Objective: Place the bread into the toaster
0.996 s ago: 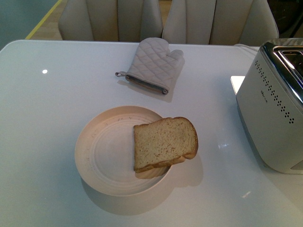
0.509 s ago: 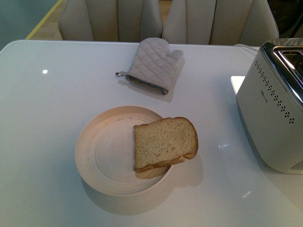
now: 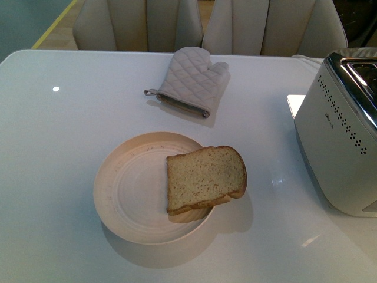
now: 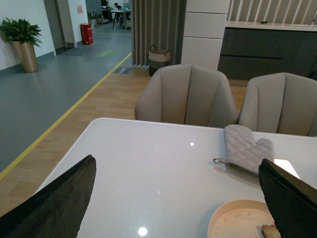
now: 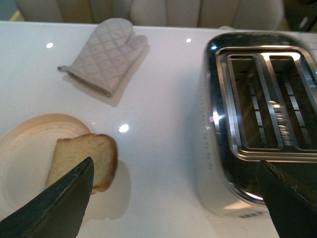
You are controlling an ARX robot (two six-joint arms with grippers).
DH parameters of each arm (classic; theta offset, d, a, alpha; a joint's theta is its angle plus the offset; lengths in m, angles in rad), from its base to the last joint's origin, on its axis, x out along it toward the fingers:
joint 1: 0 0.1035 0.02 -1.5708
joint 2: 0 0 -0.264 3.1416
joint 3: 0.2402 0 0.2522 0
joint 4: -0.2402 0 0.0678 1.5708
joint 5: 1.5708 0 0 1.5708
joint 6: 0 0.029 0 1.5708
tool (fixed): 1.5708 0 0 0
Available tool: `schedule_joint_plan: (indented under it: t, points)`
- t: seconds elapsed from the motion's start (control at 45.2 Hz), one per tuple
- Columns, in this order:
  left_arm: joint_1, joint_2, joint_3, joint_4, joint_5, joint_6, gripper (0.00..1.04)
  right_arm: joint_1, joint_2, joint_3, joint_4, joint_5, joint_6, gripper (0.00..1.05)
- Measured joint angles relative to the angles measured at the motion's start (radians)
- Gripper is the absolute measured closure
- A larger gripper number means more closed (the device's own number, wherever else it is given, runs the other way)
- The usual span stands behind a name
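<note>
The bread (image 3: 205, 178), a thick tan slice with a golden-brown crust, rests on the right rim of a round beige plate (image 3: 126, 191) and hangs over its edge. It also shows in the right wrist view (image 5: 86, 158). The white toaster (image 3: 339, 147) with a chrome top stands at the right; its two open slots (image 5: 270, 101) show in the right wrist view. Neither arm appears in the front view. My left gripper (image 4: 181, 198) is open and empty above the table left of the plate (image 4: 237, 223). My right gripper (image 5: 176, 198) is open and empty, between bread and toaster.
A quilted beige oven mitt (image 3: 191, 79) lies on the white table (image 3: 59, 147) behind the plate. Two beige chairs (image 3: 138, 23) stand at the table's far edge. The toaster reaches the front view's right edge.
</note>
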Motion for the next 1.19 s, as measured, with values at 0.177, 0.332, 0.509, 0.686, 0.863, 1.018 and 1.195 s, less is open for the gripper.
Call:
schedule_joint_plan:
  t: [0.177,0.332,0.509,0.686,0.863,1.018,1.195]
  points:
    - [0.000,0.000,0.000,0.000,0.000,0.000,0.07,0.014,0.356,0.116,0.188,-0.040,0.047,0.09]
    - [0.000,0.000,0.000,0.000,0.000,0.000,0.07,0.005,0.620,0.237,0.255,-0.119,0.139,0.09]
    - [0.000,0.000,0.000,0.000,0.000,0.000,0.07,-0.003,0.855,0.356,0.298,-0.241,0.269,0.09]
    - [0.000,0.000,0.000,0.000,0.000,0.000,0.07,-0.003,1.004,0.431,0.310,-0.280,0.382,0.09]
    - [0.000,0.000,0.000,0.000,0.000,0.000,0.07,-0.003,1.120,0.465,0.322,-0.330,0.492,0.09]
    - [0.000,0.000,0.000,0.000,0.000,0.000,0.07,-0.003,1.181,0.477,0.332,-0.362,0.549,0.09]
    - [0.000,0.000,0.000,0.000,0.000,0.000,0.07,-0.003,1.245,0.510,0.344,-0.410,0.600,0.09]
